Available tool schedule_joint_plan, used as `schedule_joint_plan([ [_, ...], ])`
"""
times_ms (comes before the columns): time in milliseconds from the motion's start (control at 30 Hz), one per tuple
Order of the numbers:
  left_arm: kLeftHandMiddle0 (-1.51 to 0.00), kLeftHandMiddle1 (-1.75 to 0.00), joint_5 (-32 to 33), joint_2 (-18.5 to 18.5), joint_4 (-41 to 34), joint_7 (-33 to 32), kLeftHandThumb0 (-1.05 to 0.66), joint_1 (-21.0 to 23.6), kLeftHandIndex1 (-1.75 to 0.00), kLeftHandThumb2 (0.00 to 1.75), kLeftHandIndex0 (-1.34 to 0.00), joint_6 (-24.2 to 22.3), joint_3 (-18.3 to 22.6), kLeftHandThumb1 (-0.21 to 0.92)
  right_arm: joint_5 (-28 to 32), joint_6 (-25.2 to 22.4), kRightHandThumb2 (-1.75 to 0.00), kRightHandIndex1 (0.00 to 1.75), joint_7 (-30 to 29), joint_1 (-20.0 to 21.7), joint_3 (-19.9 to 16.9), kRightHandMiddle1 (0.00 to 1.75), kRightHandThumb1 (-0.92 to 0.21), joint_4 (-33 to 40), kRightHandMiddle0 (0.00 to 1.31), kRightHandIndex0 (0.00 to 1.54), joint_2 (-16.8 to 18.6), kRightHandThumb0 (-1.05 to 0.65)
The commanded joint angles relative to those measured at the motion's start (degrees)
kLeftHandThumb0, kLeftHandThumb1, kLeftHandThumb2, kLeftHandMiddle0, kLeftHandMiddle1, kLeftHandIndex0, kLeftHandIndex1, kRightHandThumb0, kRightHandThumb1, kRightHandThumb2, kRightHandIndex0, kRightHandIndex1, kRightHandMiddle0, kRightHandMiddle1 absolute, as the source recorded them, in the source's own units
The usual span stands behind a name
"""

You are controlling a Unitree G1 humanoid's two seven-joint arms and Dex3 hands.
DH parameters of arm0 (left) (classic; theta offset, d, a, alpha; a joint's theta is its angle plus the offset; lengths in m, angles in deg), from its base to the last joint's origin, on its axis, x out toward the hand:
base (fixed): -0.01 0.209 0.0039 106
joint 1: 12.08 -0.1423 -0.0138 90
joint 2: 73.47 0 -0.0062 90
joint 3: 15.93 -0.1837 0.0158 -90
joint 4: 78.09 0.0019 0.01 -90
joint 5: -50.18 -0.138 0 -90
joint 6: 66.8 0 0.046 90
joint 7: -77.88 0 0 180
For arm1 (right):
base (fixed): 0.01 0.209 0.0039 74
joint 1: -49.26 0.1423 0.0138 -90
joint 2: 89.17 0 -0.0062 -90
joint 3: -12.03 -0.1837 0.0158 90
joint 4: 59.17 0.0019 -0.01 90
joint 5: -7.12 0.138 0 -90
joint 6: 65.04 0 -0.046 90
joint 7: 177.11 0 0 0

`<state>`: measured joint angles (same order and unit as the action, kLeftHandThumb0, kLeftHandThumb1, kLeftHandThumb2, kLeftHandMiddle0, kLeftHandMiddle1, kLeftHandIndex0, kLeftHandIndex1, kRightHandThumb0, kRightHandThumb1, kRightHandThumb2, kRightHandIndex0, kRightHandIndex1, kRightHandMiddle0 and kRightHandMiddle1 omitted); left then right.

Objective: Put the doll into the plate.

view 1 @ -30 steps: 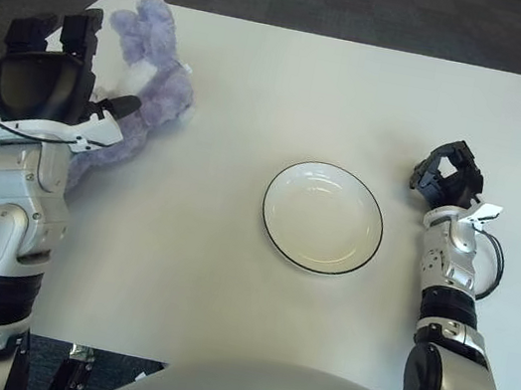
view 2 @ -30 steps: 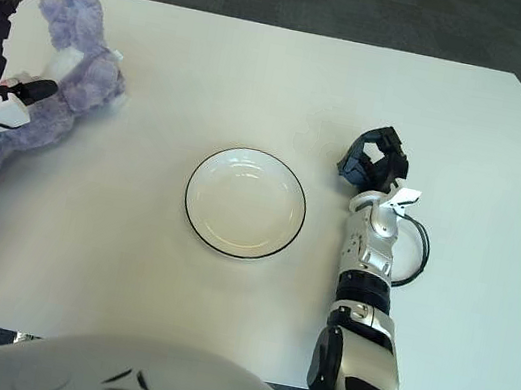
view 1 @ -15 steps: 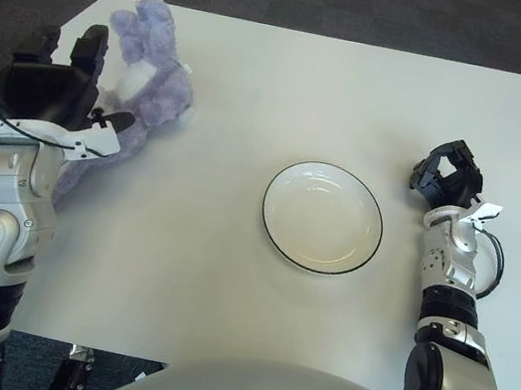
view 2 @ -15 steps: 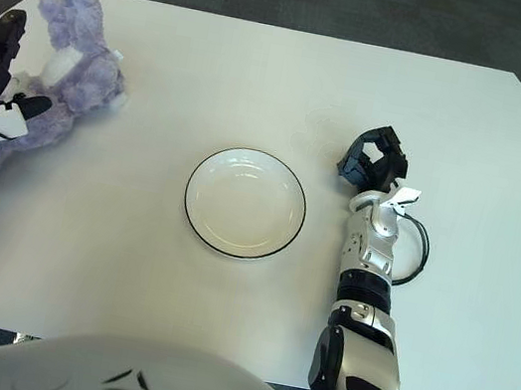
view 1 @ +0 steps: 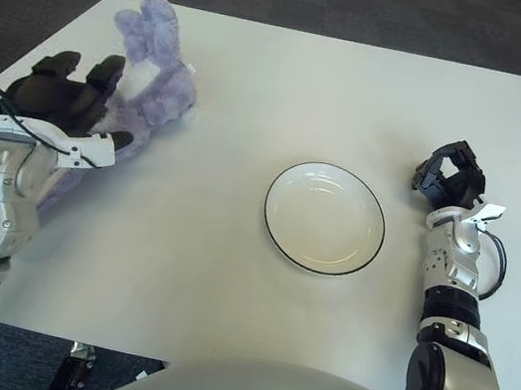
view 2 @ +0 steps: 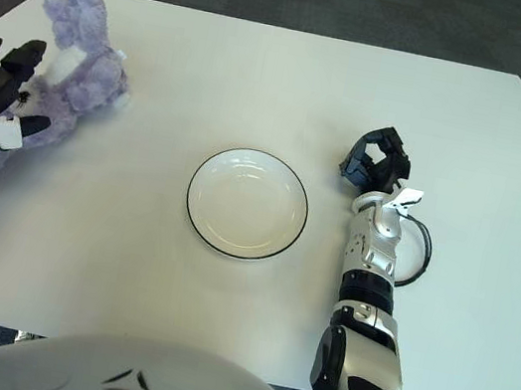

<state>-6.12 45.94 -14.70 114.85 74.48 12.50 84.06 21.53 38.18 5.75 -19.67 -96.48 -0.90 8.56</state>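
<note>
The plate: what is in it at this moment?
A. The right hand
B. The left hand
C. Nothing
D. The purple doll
C. The plate shows only its bare white inside, while the purple doll lies at the table's far left with the left hand over its body, fingers spread; the right hand shows to the right of the plate.
</note>
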Motion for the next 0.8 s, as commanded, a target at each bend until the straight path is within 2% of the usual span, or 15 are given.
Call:
schedule_joint_plan([
  [0, -0.09, -0.03, 2.3, 3.1, -0.7, 4.5, -1.05, 0.0, 0.0, 0.98, 0.0, 0.8, 0.2, 0.92, 0.4, -2.9, -1.26, 1.75, 0.0, -2.3, 0.0, 1.75, -0.36, -2.0, 0.58, 1.22, 0.7, -0.47],
  [167, -0.09, -0.03, 4.2, 5.7, -0.9, 9.4, -1.05, 0.7, 0.0, 0.98, 0.0, 0.9, -0.3, 0.92, 0.5, -2.8, -1.26, 1.75, 0.0, -2.3, -0.1, 1.75, -0.36, -2.0, 0.58, 1.22, 0.8, -0.47],
  [433, -0.1, -0.03, 4.1, 6.9, -0.3, 12.0, -1.05, 1.3, 0.0, 0.97, 0.0, 0.6, -1.5, 0.92, 0.3, -2.9, -1.26, 1.75, -0.1, -2.6, 0.0, 1.75, -0.36, -1.8, 0.58, 1.21, 0.7, -0.47],
  [600, -0.11, -0.03, 3.2, 6.9, 1.6, 11.6, -1.05, 2.5, 0.0, 0.97, 0.0, 0.4, -3.4, 0.92, 0.5, -2.9, -1.26, 1.75, 0.3, -2.8, -0.1, 1.75, -0.36, -1.7, 0.58, 1.21, 0.6, -0.47],
  [767, -0.13, -0.04, 1.1, 5.8, 11.0, 4.7, -1.05, 5.4, 0.0, 0.95, 0.0, 1.7, -7.5, 0.92, 0.7, -2.9, -1.26, 1.75, 0.8, -2.9, -0.2, 1.75, -0.36, -1.5, 0.58, 1.21, 0.5, -0.47],
])
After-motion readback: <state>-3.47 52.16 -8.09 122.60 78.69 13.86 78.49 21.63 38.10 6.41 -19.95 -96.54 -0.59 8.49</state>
